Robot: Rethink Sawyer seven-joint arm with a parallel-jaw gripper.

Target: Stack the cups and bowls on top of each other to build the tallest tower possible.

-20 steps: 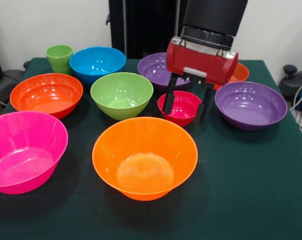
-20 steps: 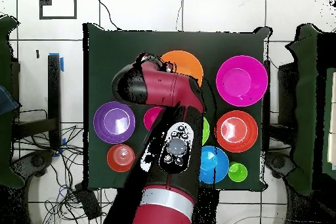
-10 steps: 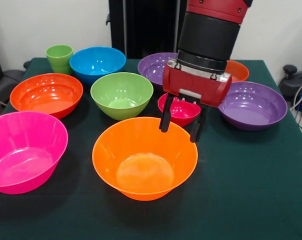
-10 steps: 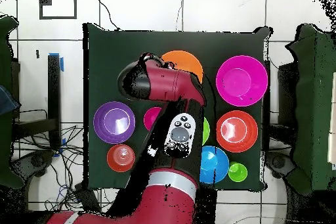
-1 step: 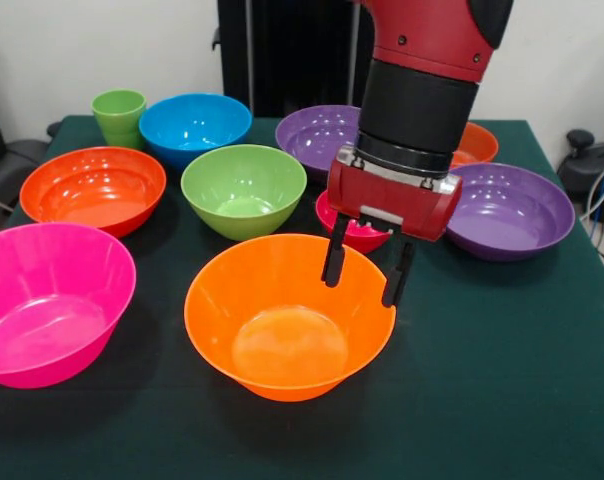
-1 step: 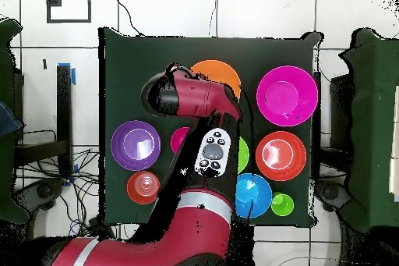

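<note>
My gripper hangs open over the right rim of the big orange bowl, one finger over the bowl's inside and the other at its outer edge; nothing is held. Just behind it the small magenta-red bowl is partly hidden. The light-green cup stands at the far left corner beside the blue bowl. Green bowl, red-orange bowl, pink bowl and two purple bowls all sit singly, open side up. No tower shows. In the overhead view the arm covers the gripper.
Another red-orange bowl peeks out behind the arm at the far right. The bowls crowd the dark green tablecloth, whose bare part lies at the near right. From above, the orange bowl lies near the table's top edge.
The gripper has moved down to the orange bowl's right rim. It has stayed open. No bowl has moved.
</note>
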